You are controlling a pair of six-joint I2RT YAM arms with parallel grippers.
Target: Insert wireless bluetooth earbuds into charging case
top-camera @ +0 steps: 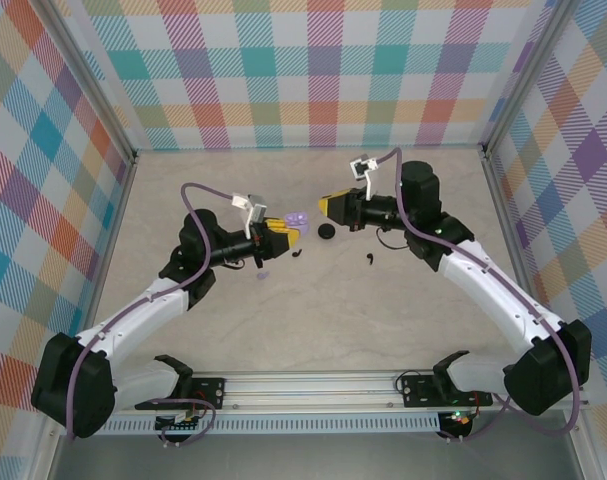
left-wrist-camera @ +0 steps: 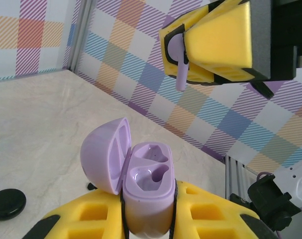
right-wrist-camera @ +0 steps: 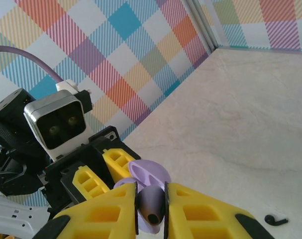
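One pale lilac earbud (left-wrist-camera: pixel 180 67) (stem down), case (left-wrist-camera: pixel 147 196) open.

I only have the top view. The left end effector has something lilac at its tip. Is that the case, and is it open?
Observer: Yes. The left wrist view shows the case clamped in the left end effector, with its lid hinged open to one side.
Operator: Anything in it?
Observer: No, both wells are empty.
Operator: What is the right arm carrying?
Observer: The right end effector grips a lilac earbud, stem pointing down, clear of the case.
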